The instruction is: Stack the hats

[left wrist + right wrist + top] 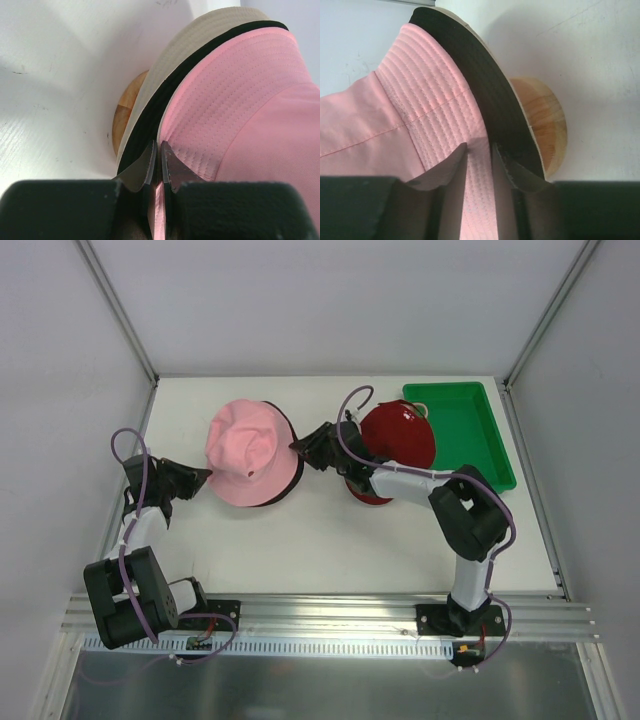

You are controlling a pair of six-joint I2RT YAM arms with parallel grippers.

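Observation:
The pink hat tops a pile on the wooden stand. Beneath it show the black hat's brim and the cream bucket hat's brim. My left gripper is shut on the pink hat's left brim, with fabric pinched between the pads. My right gripper is at the right brim. Its jaws stand narrowly apart with the pink brim in the gap. The black brim lies outside the right finger. A red cap sits to the right.
A green tray stands at the back right, just to the right of the red cap. The wooden stand pokes out under the brims. Frame posts and white walls close in the table on the left, back and right.

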